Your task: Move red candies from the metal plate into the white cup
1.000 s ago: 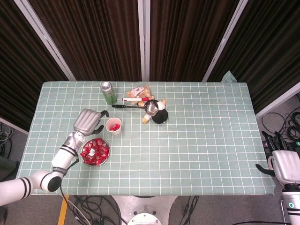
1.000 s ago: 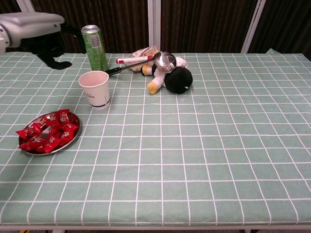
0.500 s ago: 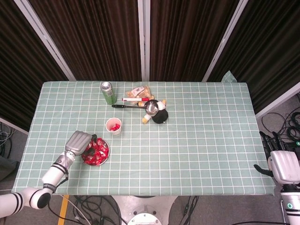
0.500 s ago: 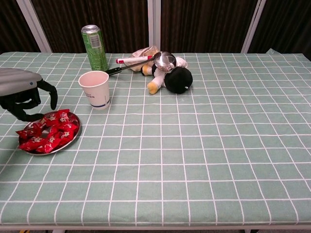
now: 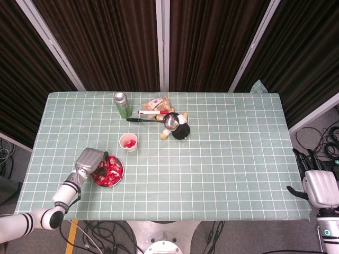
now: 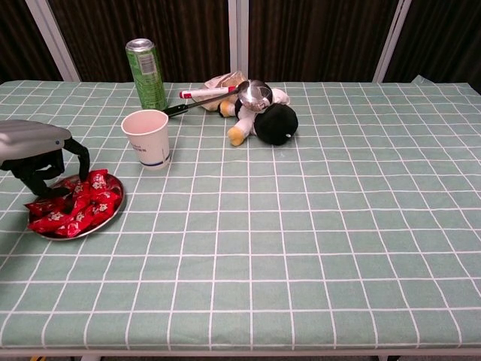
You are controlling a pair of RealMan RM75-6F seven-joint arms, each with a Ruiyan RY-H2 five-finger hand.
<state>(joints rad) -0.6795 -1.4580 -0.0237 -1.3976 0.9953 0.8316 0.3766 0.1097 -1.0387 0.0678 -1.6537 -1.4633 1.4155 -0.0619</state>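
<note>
The metal plate lies near the table's front left, heaped with red candies. My left hand hangs over the plate's left side. Its fingers curve down and apart, their tips touching the candy pile, with no candy seen lifted. The white cup stands upright just behind and right of the plate; the head view shows red candies inside it. My right hand hangs off the table's front right corner, fingers spread, holding nothing.
A green can stands behind the cup. Further right lie a red marker, a snack bag, a metal ladle and a black-and-white plush toy. Checked green cloth covers the table.
My left hand moved from beside the cup to the plate, then lowered and shifted right until its fingers reached the candies. The right hand shifted slightly.
</note>
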